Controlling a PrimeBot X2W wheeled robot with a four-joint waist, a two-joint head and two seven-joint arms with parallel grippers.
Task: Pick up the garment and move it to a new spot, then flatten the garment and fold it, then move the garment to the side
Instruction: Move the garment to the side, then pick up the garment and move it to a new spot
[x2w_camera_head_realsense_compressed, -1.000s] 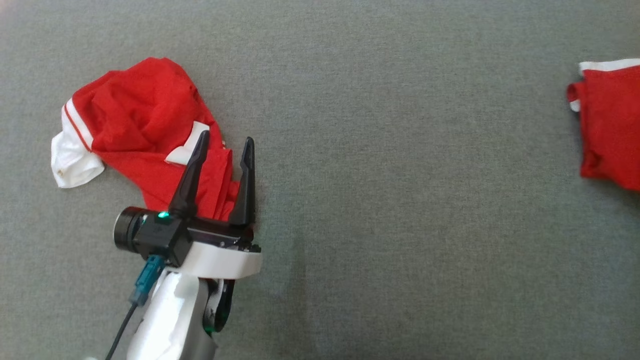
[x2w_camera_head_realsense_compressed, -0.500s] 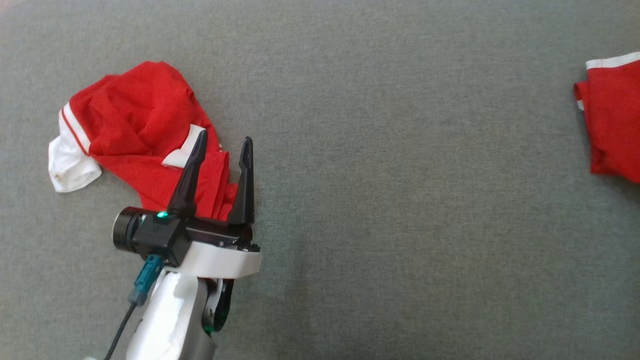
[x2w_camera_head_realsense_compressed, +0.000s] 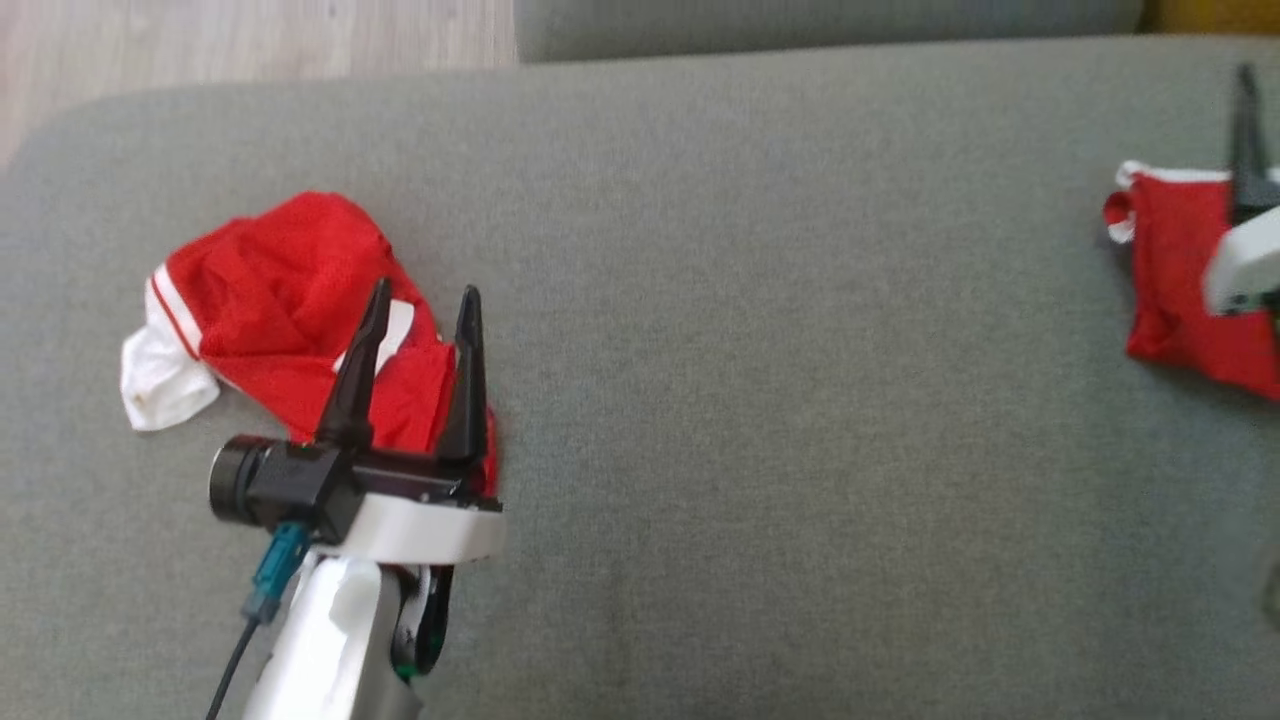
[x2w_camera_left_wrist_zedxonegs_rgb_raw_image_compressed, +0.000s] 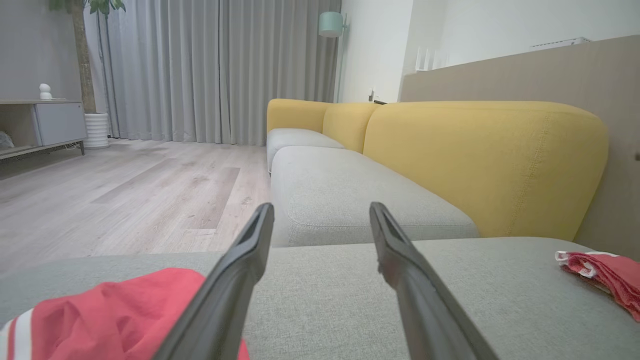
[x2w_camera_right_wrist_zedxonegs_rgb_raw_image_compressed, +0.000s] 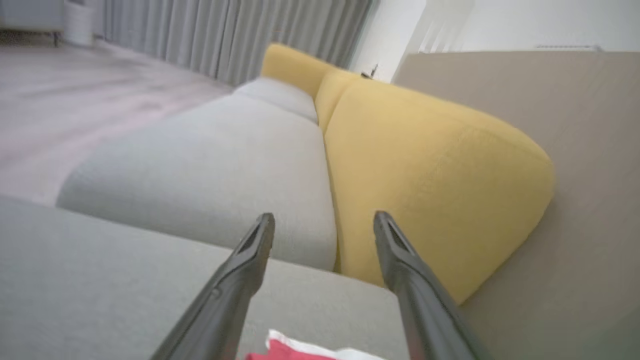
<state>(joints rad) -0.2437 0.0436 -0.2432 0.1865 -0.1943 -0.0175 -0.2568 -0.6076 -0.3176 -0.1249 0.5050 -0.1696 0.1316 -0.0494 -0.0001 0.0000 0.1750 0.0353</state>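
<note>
A crumpled red garment (x2w_camera_head_realsense_compressed: 270, 270) lay at nine o'clock on the grey sofa seat (x2w_camera_head_realsense_compressed: 780, 400). The left pincer (x2w_camera_head_realsense_compressed: 424, 290) was poised over its five-o'clock edge, spread wide and empty. At three o'clock a second red garment (x2w_camera_head_realsense_compressed: 1165, 270) lay compact under the right pincer (x2w_camera_right_wrist_zedxonegs_rgb_raw_image_compressed: 325, 216), which was also wide apart and held nothing. This looked like the end of the move-to-the-side step: the right pincer had let go of the folded garment and risen.

On the sofa seat (x2w_camera_head_realsense_compressed: 750, 400), a garment (x2w_camera_head_realsense_compressed: 270, 290) lies left, beside my left gripper (x2w_camera_head_realsense_compressed: 424, 289); a second garment (x2w_camera_head_realsense_compressed: 1165, 280) lies far right, under my right gripper (x2w_camera_right_wrist_zedxonegs_rgb_raw_image_compressed: 324, 216).
</note>
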